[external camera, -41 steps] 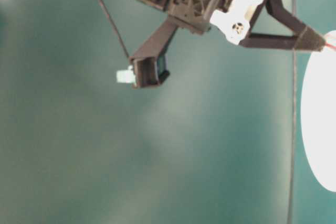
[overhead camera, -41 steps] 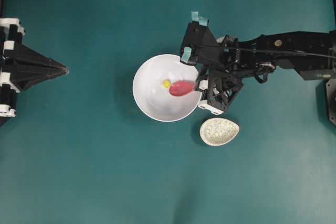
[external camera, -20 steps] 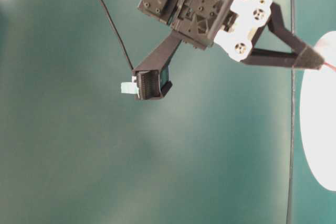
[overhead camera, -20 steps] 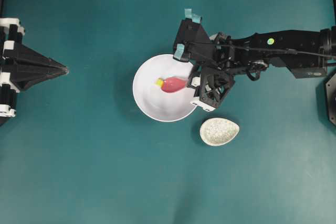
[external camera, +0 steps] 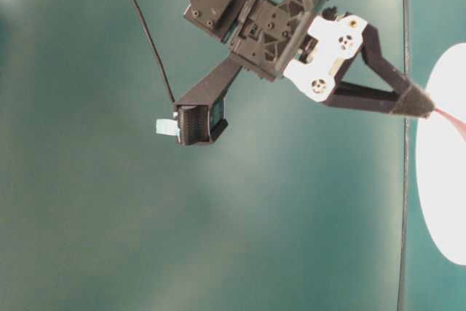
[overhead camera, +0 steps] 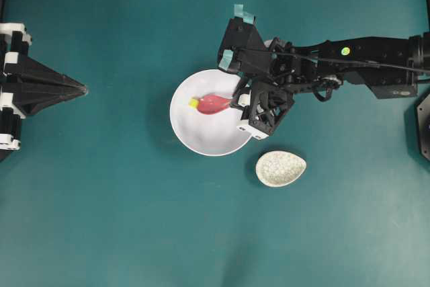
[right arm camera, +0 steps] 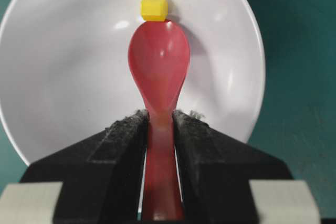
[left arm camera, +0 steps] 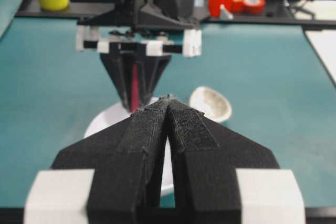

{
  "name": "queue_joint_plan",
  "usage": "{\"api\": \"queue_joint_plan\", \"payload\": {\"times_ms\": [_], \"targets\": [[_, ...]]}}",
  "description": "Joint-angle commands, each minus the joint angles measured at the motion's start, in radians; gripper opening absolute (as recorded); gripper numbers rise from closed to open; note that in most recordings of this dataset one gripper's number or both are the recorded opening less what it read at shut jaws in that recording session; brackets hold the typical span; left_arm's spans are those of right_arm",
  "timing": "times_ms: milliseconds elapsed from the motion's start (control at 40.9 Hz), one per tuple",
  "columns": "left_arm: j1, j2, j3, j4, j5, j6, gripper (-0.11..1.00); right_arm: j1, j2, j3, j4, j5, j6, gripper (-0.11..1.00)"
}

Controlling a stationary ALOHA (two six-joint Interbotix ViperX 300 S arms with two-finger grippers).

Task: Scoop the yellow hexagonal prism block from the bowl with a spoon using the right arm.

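- In the right wrist view, the right claw (right arm camera: 159,129) has its two black fingers (right arm camera: 123,140) pressed against the handle of the pink-red spoon (right arm camera: 159,72), gripping it from both sides, the gap between them only as wide as the handle.
- Just past the fingers the spoon's scoop lies open side up over the inside of the white bowl (right arm camera: 58,66).
- The yellow hexagonal prism block (right arm camera: 154,8) sits at the very tip of the scoop, touching its front edge and resting on the bowl's inner surface, not inside the scoop.
- From overhead, the block (overhead camera: 193,103) is in the left part of the bowl (overhead camera: 208,136), with the spoon (overhead camera: 213,104) reaching in from the right.
- A small speckled oval dish (overhead camera: 281,169) rests on the teal worktop (overhead camera: 134,220), near the bowl's lower right but apart from it.
- Far left, the left claw (overhead camera: 82,89) is well clear of the bowl, its fingers pressed together and empty.
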Motion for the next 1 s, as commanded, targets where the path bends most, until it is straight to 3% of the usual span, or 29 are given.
{"api": "queue_joint_plan", "payload": {"times_ms": [0,978], "targets": [[0.002,0.008,-0.015,0.002,-0.006,-0.002,-0.01,-0.002,-0.012,-0.021,-0.002,-0.020,-0.002,0.24],[0.002,0.008,-0.015,0.002,-0.005,-0.002,-0.01,0.028,-0.008,-0.037,-0.009,-0.061,-0.005,0.24]]}}
